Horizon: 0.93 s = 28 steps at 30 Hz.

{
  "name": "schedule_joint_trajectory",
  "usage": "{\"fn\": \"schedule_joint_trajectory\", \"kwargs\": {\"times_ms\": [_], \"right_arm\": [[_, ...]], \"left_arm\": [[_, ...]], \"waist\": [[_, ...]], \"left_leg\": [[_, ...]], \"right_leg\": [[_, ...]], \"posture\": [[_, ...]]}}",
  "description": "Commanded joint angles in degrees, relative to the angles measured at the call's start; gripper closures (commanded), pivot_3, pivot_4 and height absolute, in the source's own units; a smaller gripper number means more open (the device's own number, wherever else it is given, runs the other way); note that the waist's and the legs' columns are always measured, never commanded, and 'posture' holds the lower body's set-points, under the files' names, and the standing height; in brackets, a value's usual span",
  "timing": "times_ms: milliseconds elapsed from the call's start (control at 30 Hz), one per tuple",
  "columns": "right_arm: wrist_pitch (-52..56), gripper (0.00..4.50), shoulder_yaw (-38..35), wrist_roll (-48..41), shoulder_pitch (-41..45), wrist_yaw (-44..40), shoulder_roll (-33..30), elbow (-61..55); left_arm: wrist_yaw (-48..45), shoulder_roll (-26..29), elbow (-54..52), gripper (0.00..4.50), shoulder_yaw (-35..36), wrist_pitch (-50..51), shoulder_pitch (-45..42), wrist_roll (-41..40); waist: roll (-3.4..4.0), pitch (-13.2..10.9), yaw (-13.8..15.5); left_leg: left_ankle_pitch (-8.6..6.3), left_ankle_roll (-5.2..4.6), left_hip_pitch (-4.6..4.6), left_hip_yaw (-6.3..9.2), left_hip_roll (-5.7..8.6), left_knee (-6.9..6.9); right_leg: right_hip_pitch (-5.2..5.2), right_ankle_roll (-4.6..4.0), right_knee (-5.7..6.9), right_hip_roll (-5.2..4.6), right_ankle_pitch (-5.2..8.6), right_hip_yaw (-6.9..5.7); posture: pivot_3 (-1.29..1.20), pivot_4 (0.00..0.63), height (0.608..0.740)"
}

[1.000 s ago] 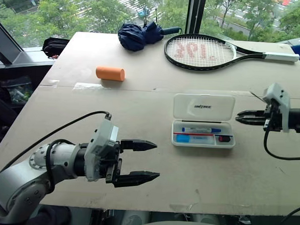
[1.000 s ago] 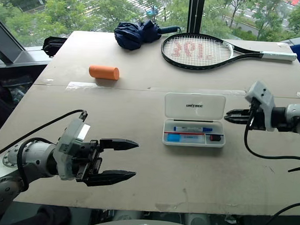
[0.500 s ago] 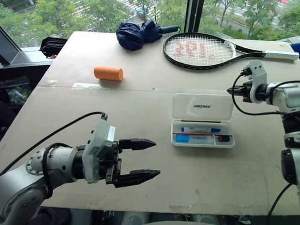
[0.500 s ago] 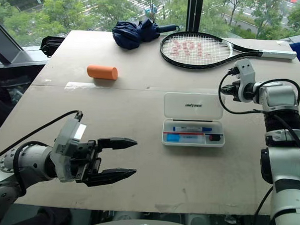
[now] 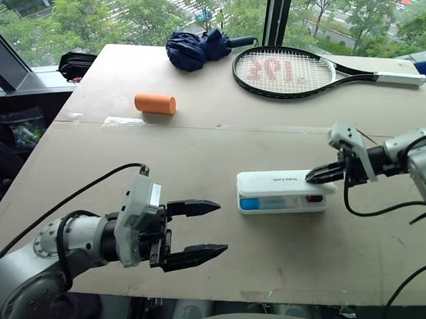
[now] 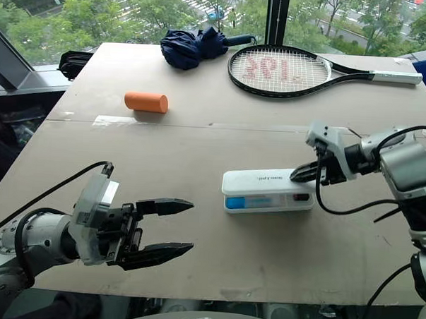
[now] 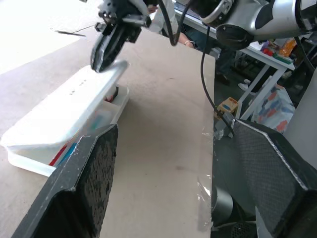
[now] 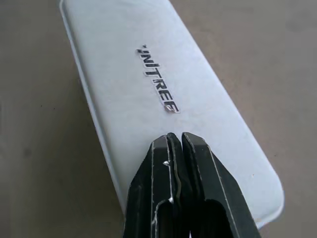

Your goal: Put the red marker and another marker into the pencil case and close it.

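The white pencil case (image 5: 282, 193) lies on the table right of centre, its lid (image 8: 163, 94) lowered almost onto the tray. A narrow gap stays open along the front. In that gap a thin red strip, the red marker (image 7: 59, 155), shows. The other marker is hidden under the lid. My right gripper (image 5: 313, 176) is shut, holds nothing, and its tips press on the lid's right end (image 7: 106, 54). My left gripper (image 5: 220, 228) hovers open and empty over the near table, well left of the case.
An orange cylinder (image 5: 155, 103) lies at the far left of the table. A tennis racket (image 5: 284, 72) and a folded navy umbrella (image 5: 196, 49) lie along the back edge. A black bag (image 5: 79, 65) sits beyond the table's left corner.
My right gripper swung from behind the case down onto the lid. The lid went from standing open to folded almost shut over the tray. The left gripper stayed put.
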State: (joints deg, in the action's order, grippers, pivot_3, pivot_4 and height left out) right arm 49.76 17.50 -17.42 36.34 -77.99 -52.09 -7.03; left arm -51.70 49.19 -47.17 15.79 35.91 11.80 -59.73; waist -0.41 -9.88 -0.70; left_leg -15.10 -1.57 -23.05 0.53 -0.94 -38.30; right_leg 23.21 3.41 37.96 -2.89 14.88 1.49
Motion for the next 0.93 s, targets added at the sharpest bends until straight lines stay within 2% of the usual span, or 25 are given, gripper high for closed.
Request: {"fn": "schedule_joint_trajectory", "kwargs": {"times_ms": [33,133,167,233,267,367,467,533,567,600,700,800,933], "right_arm": [[-4.4,4.43,3.9,7.1,-6.3,9.7,1.8,-4.7],[-11.4,4.43,4.9,12.0,-12.7,15.1,2.0,-5.0],[-12.3,4.43,-1.8,7.3,-16.7,15.3,2.7,-8.7],[-13.9,4.43,-13.4,0.2,-23.3,15.4,3.8,-14.7],[-15.1,4.43,-19.1,-2.4,-26.8,15.2,4.1,-17.1],[-17.7,4.43,-28.9,-6.2,-34.5,13.9,3.6,-20.6],[-22.9,3.65,-42.2,-7.4,-46.3,11.2,3.7,-21.2],[-25.5,2.70,-48.9,-8.0,-52.2,10.6,5.0,-21.6],[-26.6,1.98,-53.3,-8.4,-56.2,9.6,5.9,-21.8],[-28.2,1.70,-57.3,-8.6,-60.0,8.4,6.9,-22.0],[-31.9,0.17,-65.5,-9.7,-69.1,5.1,9.4,-22.7],[-35.3,0.07,-69.2,-10.2,-73.8,3.2,10.4,-22.1],[-36.6,0.07,-69.2,-10.6,-74.9,3.7,9.5,-22.4]], "left_arm": [[-1.2,0.4,0.2,0.78,-0.4,-0.9,-1.3,0.0],[-1.4,0.8,0.3,0.78,-0.7,-0.6,-1.7,0.0],[-1.5,1.3,0.5,0.78,-0.1,-0.3,-1.5,0.1],[-1.8,2.0,0.8,0.78,0.6,-0.2,-0.9,0.8],[-1.8,2.2,0.9,0.78,1.0,-0.1,-0.4,1.1],[-1.8,2.2,1.6,0.78,2.0,-0.9,1.3,2.8],[-2.1,1.8,2.1,0.78,4.7,-1.5,5.2,4.5],[-3.4,1.7,2.8,0.78,7.0,-2.2,8.1,5.7],[-3.8,1.5,3.3,0.78,8.7,-2.5,9.5,6.1],[-4.3,1.4,3.6,0.78,10.3,-2.7,10.8,6.4],[-7.8,1.5,5.1,0.78,14.1,-4.4,14.7,8.8],[-11.1,1.9,6.5,0.78,15.4,-6.1,17.3,11.3],[-12.2,3.8,8.0,0.78,13.5,-5.1,14.9,12.0]], "waist": [[-0.02,0.1,-0.1],[-0.67,0.7,-0.1],[-1.02,0.9,0.1],[-1.22,1.1,0.5],[-1.17,1.0,0.9],[-0.74,0.8,1.5],[-0.57,0.7,1.5],[-0.55,0.7,1.5],[-0.54,0.7,1.5],[-0.52,0.6,1.4],[-0.45,0.6,1.5],[-0.42,0.6,1.3],[-0.43,0.6,1.3]], "left_leg": [[0.00,0.00,0.01,-0.01,0.00,0.00],[0.00,0.00,0.37,-0.01,-0.07,0.02],[0.00,0.01,0.48,0.06,-0.09,0.02],[-0.01,0.01,0.61,0.16,-0.12,0.04],[-0.01,0.01,0.58,0.21,-0.12,0.03],[-0.01,0.01,0.40,0.13,0.03,-0.01],[-0.01,0.00,0.31,0.06,0.06,-0.02],[-0.02,-0.01,0.32,0.14,0.06,0.02],[-0.02,-0.01,0.32,0.13,0.01,0.03],[-0.02,-0.01,0.35,0.12,-0.01,0.03],[-0.02,-0.02,0.38,0.06,-0.06,0.07],[-0.02,-0.02,0.43,-0.09,-0.13,0.06],[-0.02,-0.02,0.47,-0.19,-0.18,0.00]], "right_leg": [[0.00,0.00,0.00,0.01,0.00,0.02],[-0.29,-0.02,-0.03,0.12,0.01,0.02],[-0.45,-0.03,-0.07,0.14,0.02,-0.03],[-0.67,-0.21,-0.12,0.13,0.13,-0.12],[-0.71,-0.22,-0.17,0.11,0.14,-0.17],[-0.61,-0.20,-0.25,-0.05,0.12,-0.10],[-0.51,-0.15,-0.25,-0.08,0.10,-0.05],[-0.53,-0.03,-0.26,-0.03,0.05,-0.12],[-0.51,-0.05,-0.25,0.02,0.06,-0.12],[-0.52,-0.09,-0.24,0.03,0.08,-0.11],[-0.52,-0.20,-0.26,0.08,0.17,-0.08],[-0.52,-0.21,-0.30,0.11,0.18,0.02],[-0.52,-0.21,-0.31,0.11,0.19,0.12]], "posture": [[0.00,0.150,0.732],[0.00,0.150,0.732],[0.00,0.150,0.732],[0.00,0.150,0.732],[0.00,0.150,0.732],[0.00,0.150,0.732],[0.00,0.150,0.732],[0.00,0.150,0.732],[0.00,0.150,0.732],[0.00,0.150,0.732],[0.00,0.150,0.732],[0.00,0.150,0.732],[0.00,0.150,0.732]]}}
